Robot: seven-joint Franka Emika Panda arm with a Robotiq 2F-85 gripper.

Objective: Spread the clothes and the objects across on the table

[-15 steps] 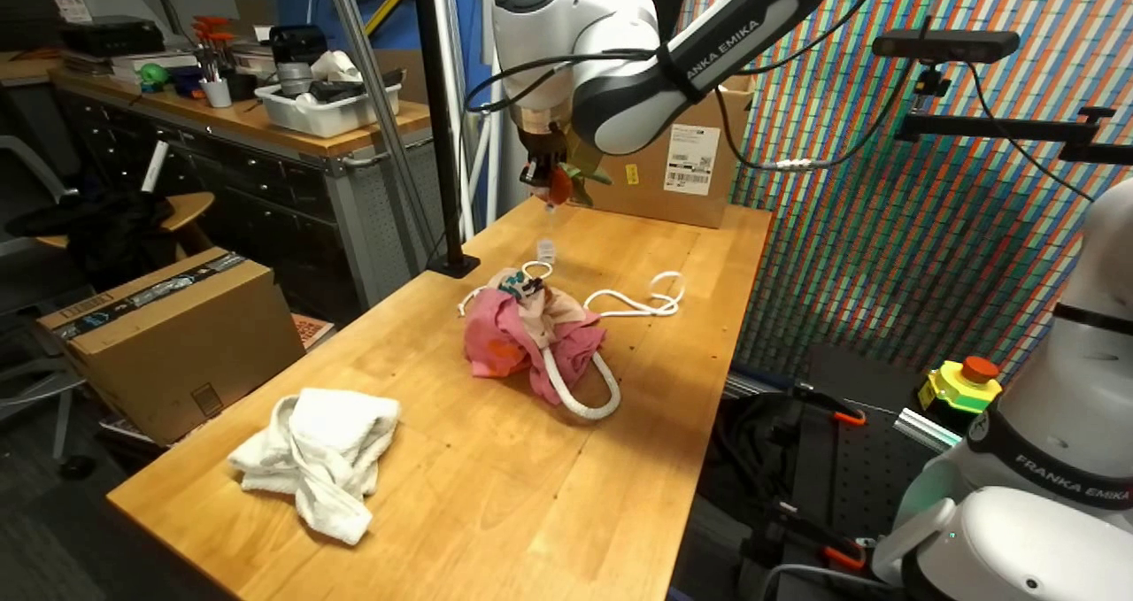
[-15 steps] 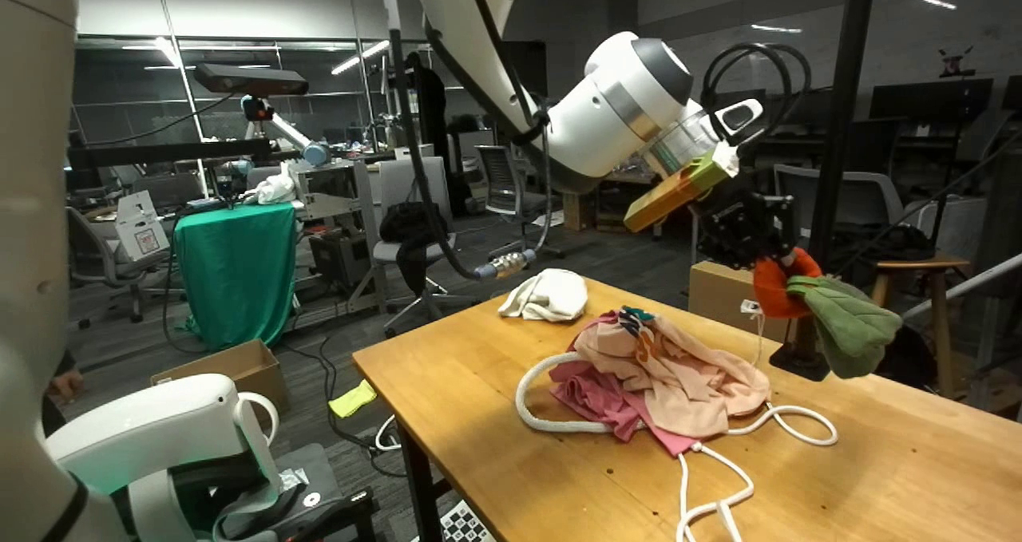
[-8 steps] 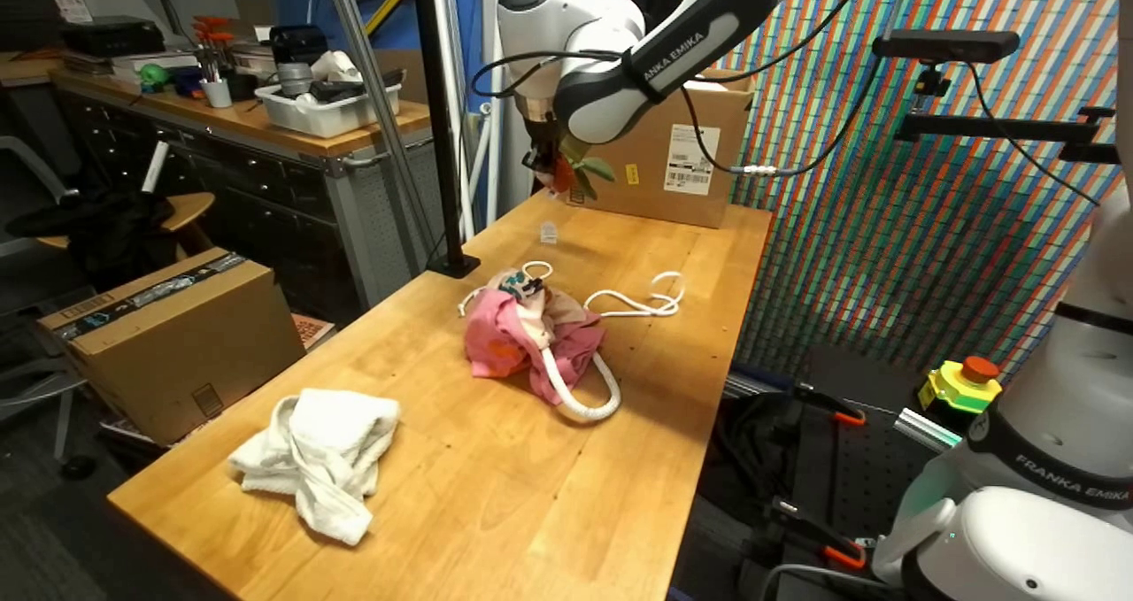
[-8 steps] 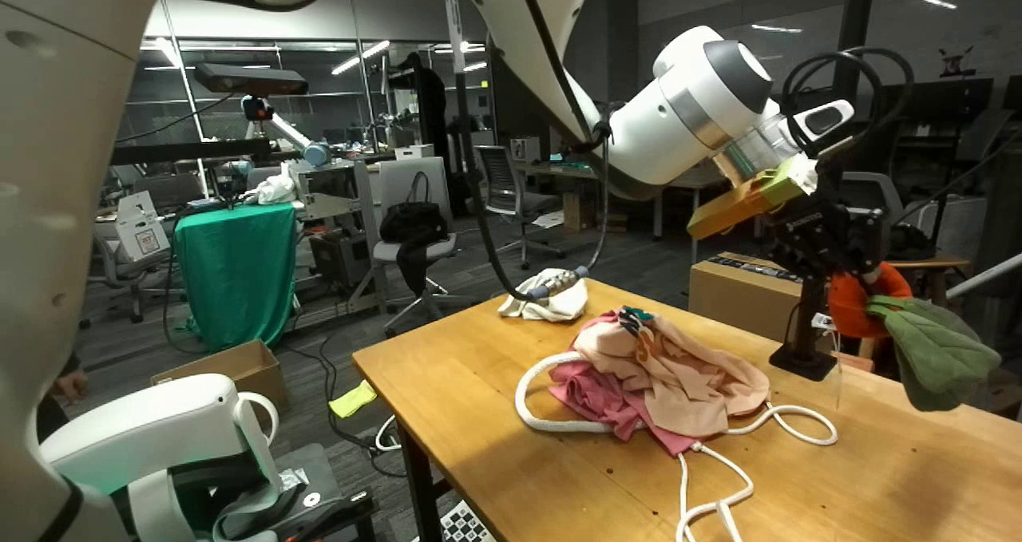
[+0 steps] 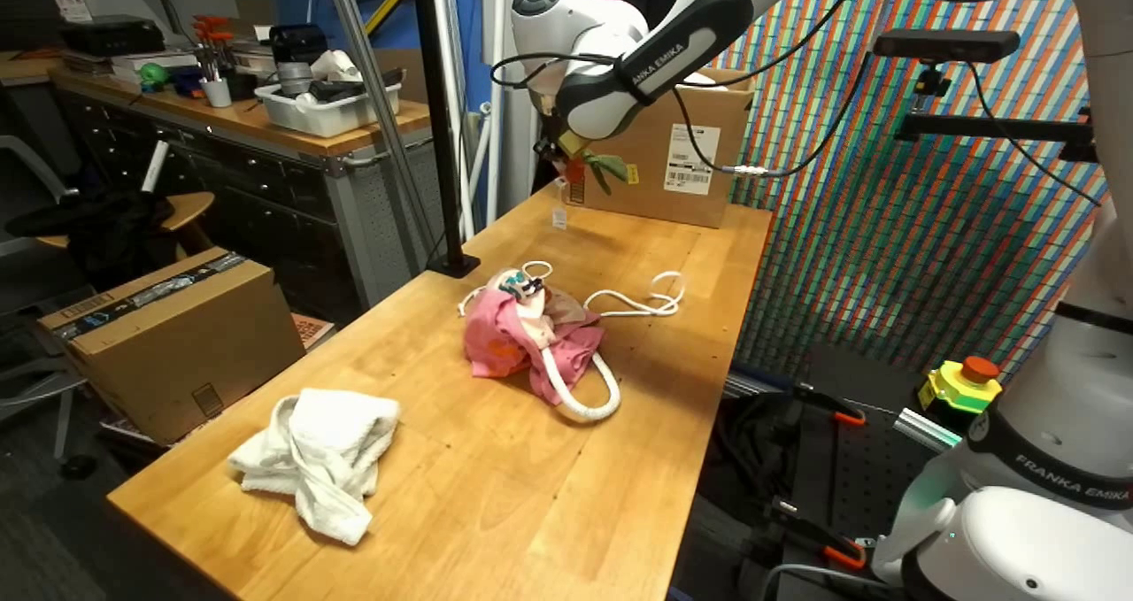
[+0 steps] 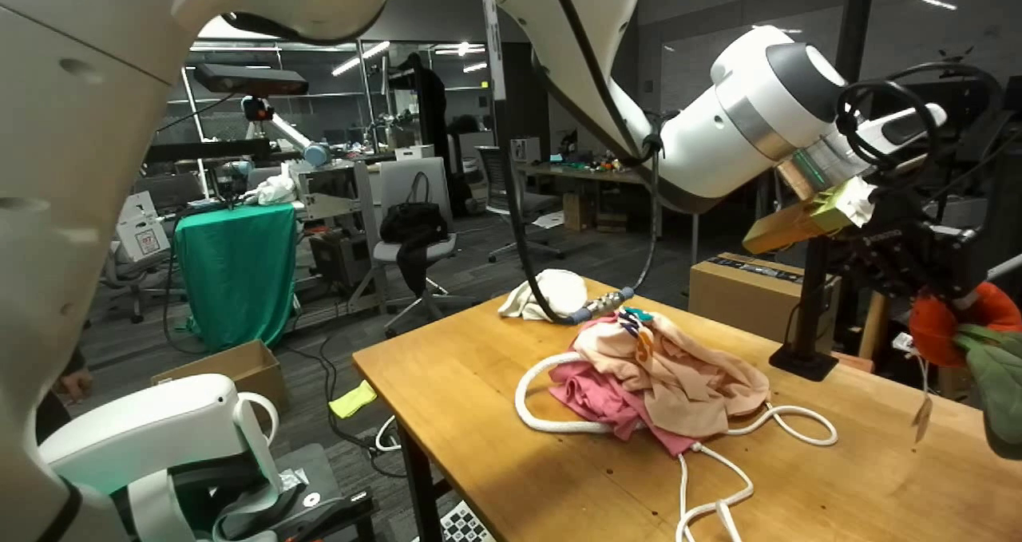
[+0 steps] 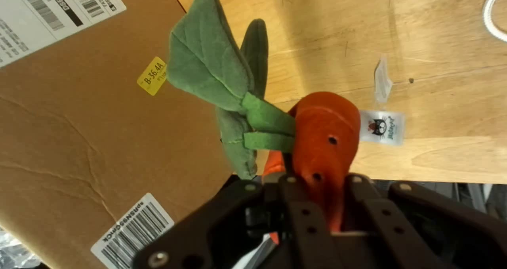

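Note:
My gripper (image 7: 324, 182) is shut on a red and green plush toy (image 7: 326, 130); its green leaves stick out to one side and a clear tag (image 7: 382, 127) dangles below. In an exterior view the toy (image 5: 575, 173) hangs above the far end of the wooden table (image 5: 513, 495), close to the cardboard box. Mid-table lies a crumpled heap of pink cloth (image 5: 500, 335) and peach cloth (image 6: 679, 374). A thick white rope (image 5: 591, 412) loops out of the heap, and a thin white cord (image 5: 642, 307) trails beside it. The white towel (image 5: 327, 459) lies bunched near the opposite end.
A large cardboard box (image 5: 611, 185) stands at the table's far end, right beside the held toy in the wrist view. A black post with a flat foot (image 5: 453, 265) rises from the table's long edge. Another box (image 5: 177, 344) sits off the table.
My arm has carried the toy farther along toward the table's far end and the cardboard box, away from the cloth heap. The cloths, rope and cord have stayed in place.

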